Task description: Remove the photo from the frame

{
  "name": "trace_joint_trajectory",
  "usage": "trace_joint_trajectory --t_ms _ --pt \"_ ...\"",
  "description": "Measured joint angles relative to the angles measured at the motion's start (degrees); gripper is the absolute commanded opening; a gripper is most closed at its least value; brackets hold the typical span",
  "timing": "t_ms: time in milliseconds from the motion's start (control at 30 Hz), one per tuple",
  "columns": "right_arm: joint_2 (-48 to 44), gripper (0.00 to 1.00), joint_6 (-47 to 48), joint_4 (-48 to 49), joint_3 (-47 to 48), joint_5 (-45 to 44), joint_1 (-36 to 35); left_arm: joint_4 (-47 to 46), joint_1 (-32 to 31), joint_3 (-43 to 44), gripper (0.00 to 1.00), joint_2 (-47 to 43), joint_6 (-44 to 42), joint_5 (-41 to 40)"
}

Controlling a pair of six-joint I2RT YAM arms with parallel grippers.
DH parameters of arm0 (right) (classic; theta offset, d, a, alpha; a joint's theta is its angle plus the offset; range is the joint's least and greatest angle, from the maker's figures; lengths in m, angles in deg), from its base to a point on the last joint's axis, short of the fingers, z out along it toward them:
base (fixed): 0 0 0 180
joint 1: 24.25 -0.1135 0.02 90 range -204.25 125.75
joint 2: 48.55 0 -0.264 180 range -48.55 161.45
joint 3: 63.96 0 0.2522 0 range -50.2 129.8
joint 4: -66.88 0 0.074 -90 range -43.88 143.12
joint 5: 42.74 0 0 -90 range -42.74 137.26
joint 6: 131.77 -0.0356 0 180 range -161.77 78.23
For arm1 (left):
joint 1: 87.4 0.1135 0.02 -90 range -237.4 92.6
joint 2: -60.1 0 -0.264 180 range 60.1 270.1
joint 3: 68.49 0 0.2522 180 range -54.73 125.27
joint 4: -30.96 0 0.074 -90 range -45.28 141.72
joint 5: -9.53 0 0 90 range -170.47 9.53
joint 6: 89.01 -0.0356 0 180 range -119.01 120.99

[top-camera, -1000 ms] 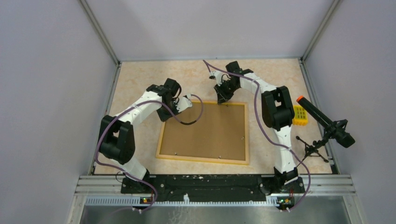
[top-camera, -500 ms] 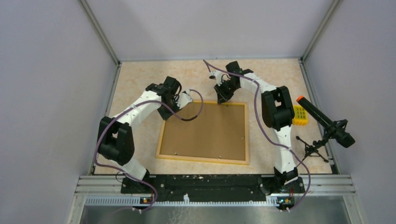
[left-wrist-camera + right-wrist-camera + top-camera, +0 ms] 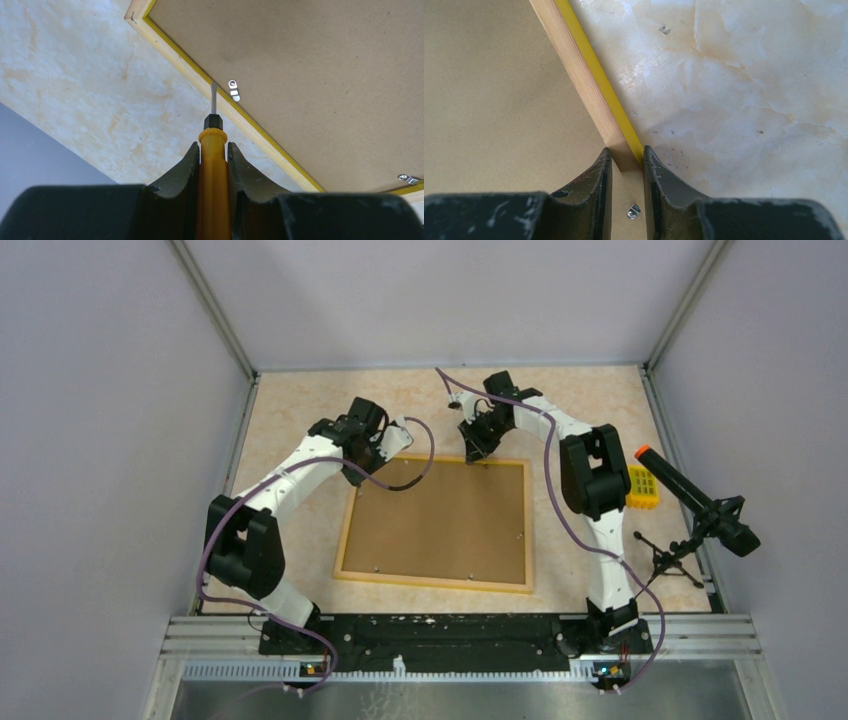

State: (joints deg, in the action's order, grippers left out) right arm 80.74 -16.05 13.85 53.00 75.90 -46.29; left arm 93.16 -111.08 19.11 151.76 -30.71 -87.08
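Observation:
The frame (image 3: 440,525) lies face down on the table, brown back panel up, with a light wooden rim. The photo is hidden. My left gripper (image 3: 398,436) is just beyond the frame's far left corner, shut on an orange-handled screwdriver (image 3: 214,165). Its blade hangs over the yellow-edged rim (image 3: 250,127), next to a small metal turn clip (image 3: 233,90). My right gripper (image 3: 478,454) is at the far rim. In the right wrist view its jaws (image 3: 625,150) straddle the wooden rim (image 3: 579,75), closed against it, with a metal clip (image 3: 633,211) between them.
A small yellow block (image 3: 642,488) lies right of the frame. A black microphone with an orange tip (image 3: 690,502) stands on a small tripod at the right edge. Grey walls enclose the table on three sides. A second clip (image 3: 407,178) shows on the frame.
My left gripper has moved away from me with the screwdriver, from over the frame's far left corner to just beyond it. The right arm and the frame have not moved.

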Motion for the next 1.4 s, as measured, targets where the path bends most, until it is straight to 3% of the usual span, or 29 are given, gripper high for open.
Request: trace_joint_trajectory --t_ms 1400 --pt "-0.48 0.00 -1.42 1.49 -1.20 -0.04 0.09 -1.90 -1.29 -4.92 0.00 1.01 -1.49 -2.12"
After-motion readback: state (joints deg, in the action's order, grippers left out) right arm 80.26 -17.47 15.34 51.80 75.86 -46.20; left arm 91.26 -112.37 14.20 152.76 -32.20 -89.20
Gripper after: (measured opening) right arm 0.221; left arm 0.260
